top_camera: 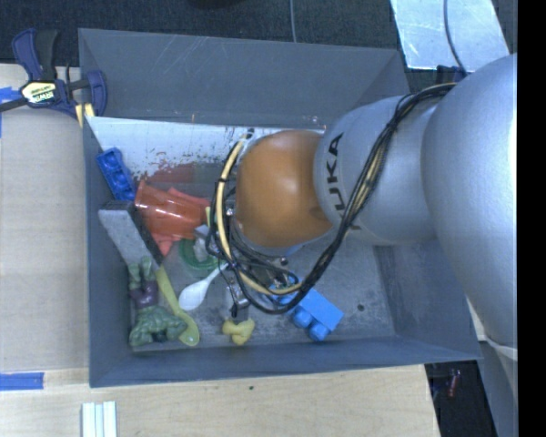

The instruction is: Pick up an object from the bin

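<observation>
My gripper (236, 297) reaches down from under the arm's orange cover into the front middle of the bin. Just below it, by the front wall, lies a small yellow toy (238, 331). A white spoon (197, 291) lies immediately to its left. Above the spoon, a green round thing (197, 256) is partly hidden by the cables. A blue block (317, 315) lies to the right of the gripper, on the bin floor.
An orange-red cup (170, 209) lies on its side at the left, with a blue studded brick (115, 173) behind it. A green toy figure (154, 314) and a yellow-green stick (175, 302) fill the front left corner. The arm covers the bin's right half.
</observation>
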Controlling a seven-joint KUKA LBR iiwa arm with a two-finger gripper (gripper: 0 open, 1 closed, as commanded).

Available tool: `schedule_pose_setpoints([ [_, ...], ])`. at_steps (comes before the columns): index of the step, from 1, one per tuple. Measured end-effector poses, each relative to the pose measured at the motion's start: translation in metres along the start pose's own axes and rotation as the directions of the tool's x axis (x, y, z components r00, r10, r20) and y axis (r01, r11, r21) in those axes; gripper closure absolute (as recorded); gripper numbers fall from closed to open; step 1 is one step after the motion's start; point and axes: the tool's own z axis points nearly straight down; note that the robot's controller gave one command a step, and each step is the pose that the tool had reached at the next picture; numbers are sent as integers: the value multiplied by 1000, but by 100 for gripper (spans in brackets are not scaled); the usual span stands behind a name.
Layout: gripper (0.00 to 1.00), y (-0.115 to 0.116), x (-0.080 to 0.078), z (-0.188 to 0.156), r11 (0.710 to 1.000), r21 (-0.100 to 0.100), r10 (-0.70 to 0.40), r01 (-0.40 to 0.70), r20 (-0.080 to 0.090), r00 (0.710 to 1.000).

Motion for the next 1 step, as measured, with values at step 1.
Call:
schedule_pose_setpoints([
  [1,0,6,-38,7,1000,1,-13,13,-5,1000],
])
